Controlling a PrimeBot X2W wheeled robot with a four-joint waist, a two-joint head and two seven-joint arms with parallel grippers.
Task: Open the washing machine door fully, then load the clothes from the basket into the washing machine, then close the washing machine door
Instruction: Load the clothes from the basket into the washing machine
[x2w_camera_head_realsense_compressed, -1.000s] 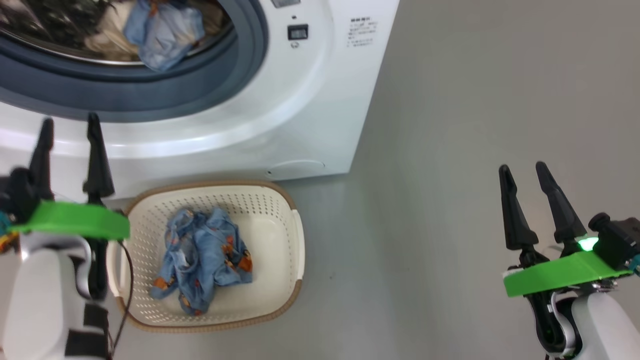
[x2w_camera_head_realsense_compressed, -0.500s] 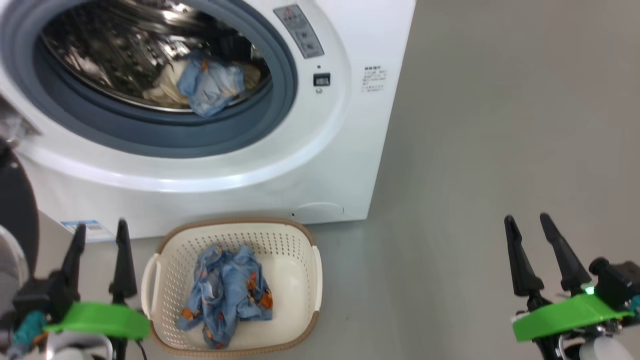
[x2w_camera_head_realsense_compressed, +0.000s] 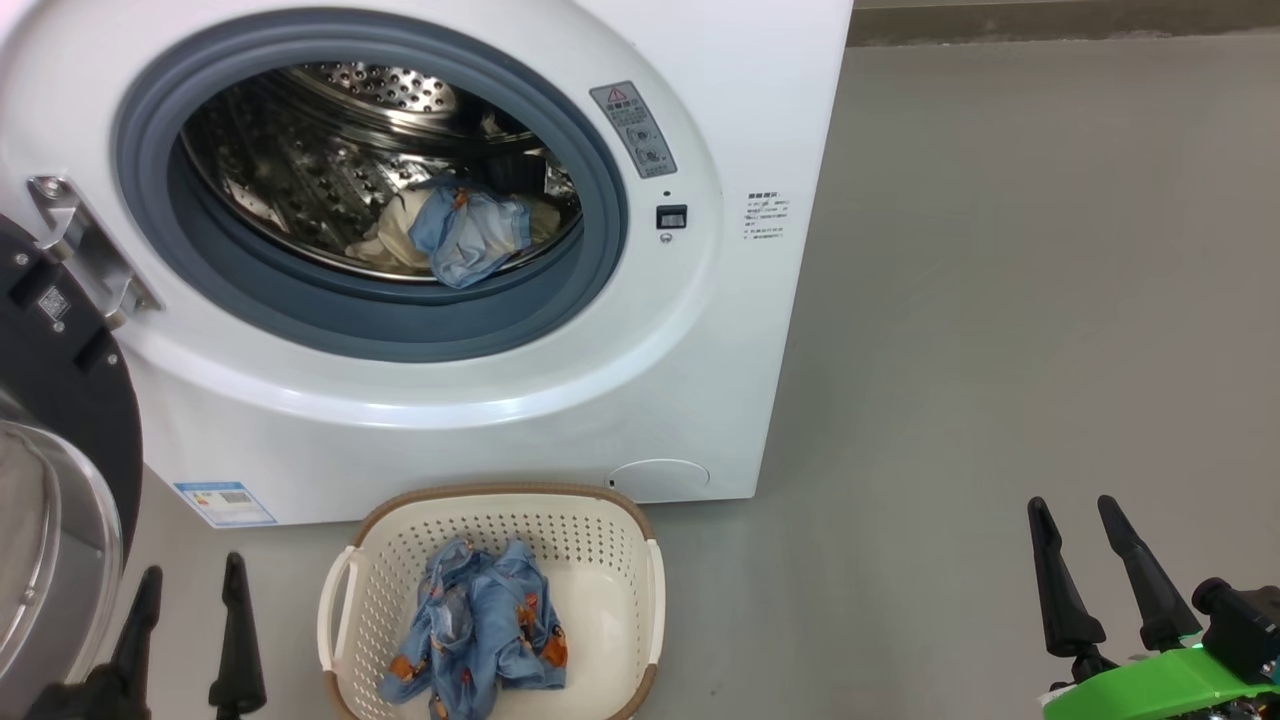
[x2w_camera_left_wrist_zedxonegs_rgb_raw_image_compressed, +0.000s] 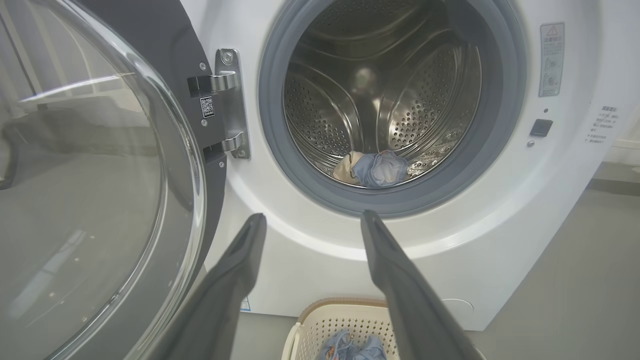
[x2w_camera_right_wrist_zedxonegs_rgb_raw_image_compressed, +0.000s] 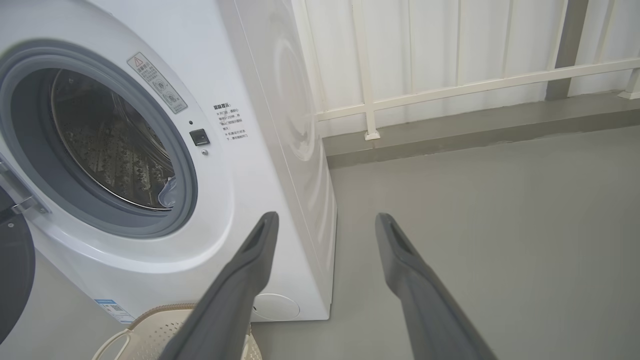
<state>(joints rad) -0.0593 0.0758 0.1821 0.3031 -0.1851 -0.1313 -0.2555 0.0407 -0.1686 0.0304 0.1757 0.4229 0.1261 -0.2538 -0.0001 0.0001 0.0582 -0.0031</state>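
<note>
The white washing machine (x2w_camera_head_realsense_compressed: 700, 330) stands with its door (x2w_camera_head_realsense_compressed: 60, 480) swung open to the left, black rim and glass bowl (x2w_camera_left_wrist_zedxonegs_rgb_raw_image_compressed: 85, 200) showing. A light-blue garment (x2w_camera_head_realsense_compressed: 465, 235) lies in the steel drum (x2w_camera_left_wrist_zedxonegs_rgb_raw_image_compressed: 380, 90) beside a cream cloth. More light-blue clothes (x2w_camera_head_realsense_compressed: 480, 635) sit in the cream basket (x2w_camera_head_realsense_compressed: 620, 560) on the floor before the machine. My left gripper (x2w_camera_head_realsense_compressed: 190, 580) is open and empty at the basket's left, its fingertips (x2w_camera_left_wrist_zedxonegs_rgb_raw_image_compressed: 257, 222) pointing at the machine's front. My right gripper (x2w_camera_head_realsense_compressed: 1075, 510) is open and empty over bare floor, far right of the basket.
Grey floor (x2w_camera_head_realsense_compressed: 1000, 300) spreads to the right of the machine. A white railing (x2w_camera_right_wrist_zedxonegs_rgb_raw_image_compressed: 450, 90) and a low kerb (x2w_camera_right_wrist_zedxonegs_rgb_raw_image_compressed: 475, 135) run behind it. The door hinge (x2w_camera_left_wrist_zedxonegs_rgb_raw_image_compressed: 227, 105) sits at the drum opening's left.
The head camera has tilted up, so the whole picture slid down and more of the machine front and the open door came into view. Both grippers stay open and empty.
</note>
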